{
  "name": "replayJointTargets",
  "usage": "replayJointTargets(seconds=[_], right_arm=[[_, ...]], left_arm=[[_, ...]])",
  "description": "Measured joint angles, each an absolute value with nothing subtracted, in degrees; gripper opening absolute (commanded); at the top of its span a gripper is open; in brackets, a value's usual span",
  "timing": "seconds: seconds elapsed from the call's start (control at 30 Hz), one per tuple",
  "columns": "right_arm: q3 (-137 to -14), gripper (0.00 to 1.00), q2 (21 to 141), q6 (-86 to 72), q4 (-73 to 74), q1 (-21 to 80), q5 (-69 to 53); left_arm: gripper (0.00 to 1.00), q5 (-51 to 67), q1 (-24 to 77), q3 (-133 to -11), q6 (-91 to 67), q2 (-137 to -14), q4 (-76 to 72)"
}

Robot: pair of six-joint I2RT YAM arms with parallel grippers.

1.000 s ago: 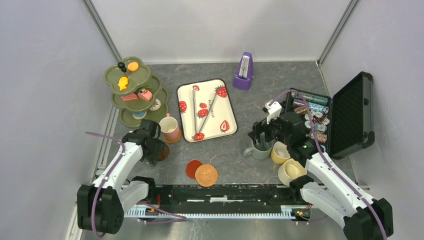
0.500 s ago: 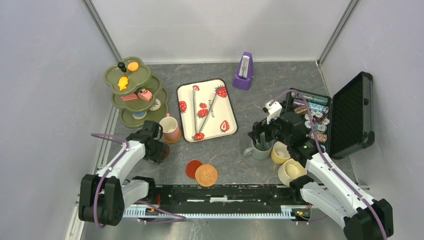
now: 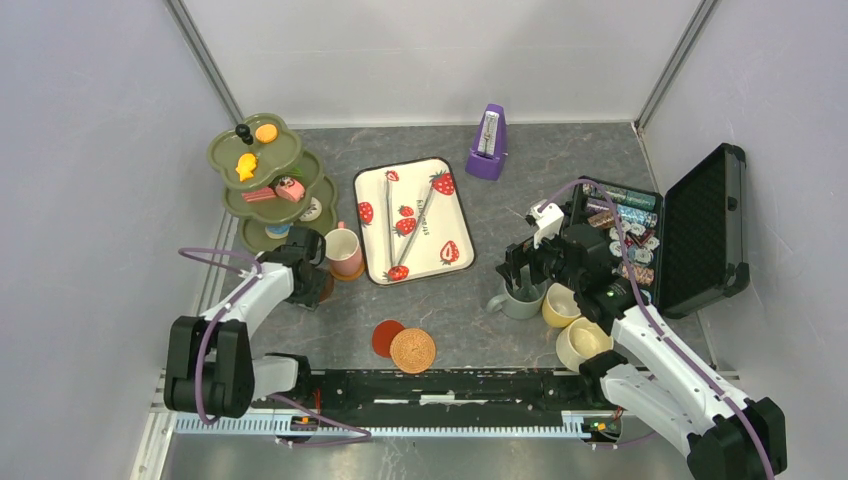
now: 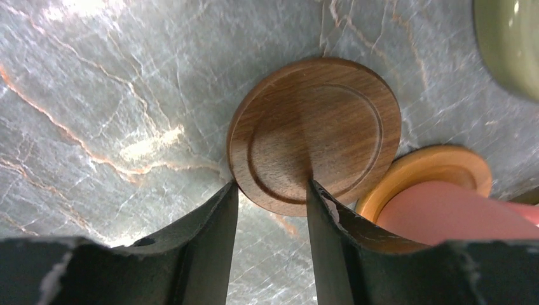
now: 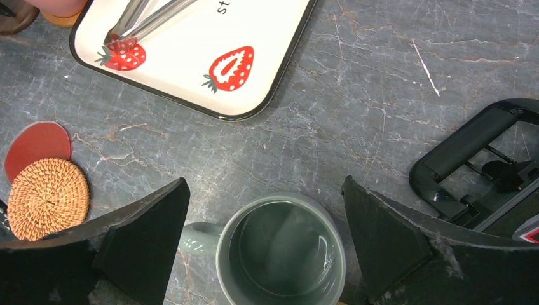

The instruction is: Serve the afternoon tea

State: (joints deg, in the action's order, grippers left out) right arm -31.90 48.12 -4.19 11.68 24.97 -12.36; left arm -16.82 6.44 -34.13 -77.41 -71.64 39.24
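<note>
A brown wooden coaster (image 4: 314,133) lies flat on the table beside the pink mug (image 3: 343,252), which stands on an orange coaster (image 4: 438,168). My left gripper (image 4: 272,187) is slightly open, its tips over the wooden coaster's near edge. In the top view it (image 3: 318,285) is just left of the pink mug. My right gripper (image 5: 265,184) is wide open and hovers above the grey-green mug (image 5: 283,251) without touching it. The yellow mug (image 3: 560,305) and cream mug (image 3: 582,342) stand beside it. The olive tiered stand (image 3: 225,150) holds toy pastries at the back left.
A strawberry tray (image 3: 455,215) with tongs lies mid-table. A red coaster (image 3: 385,335) and a woven coaster (image 3: 413,350) lie near the front. A purple metronome (image 3: 487,143) stands at the back. An open black case (image 3: 700,230) of packets is on the right.
My left gripper has moved away from me towards the stand and pink mug, with the wooden coaster under its tips. The right arm has not moved.
</note>
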Motion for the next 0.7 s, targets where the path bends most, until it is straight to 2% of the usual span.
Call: replayJointTargets(seconds=[0.2,0.37,0.7], right_arm=[[-31.9,0.98,48.5,-4.2,11.7,25.0,-12.3],[-31.9,0.98,48.8,-4.2,11.7,25.0,-12.1],[-31.9,0.98,48.9,-4.2,12.3,25.0,-11.7]], left_arm=[[0.53,-18.7,4.8,-35.2,-77.3,-73.6,37.6],[0.62,-19.6,4.6,-36.2,-77.3,-74.5,37.4],[0.72,-21.8,4.2,-35.9,-74.9,-72.2,39.0]])
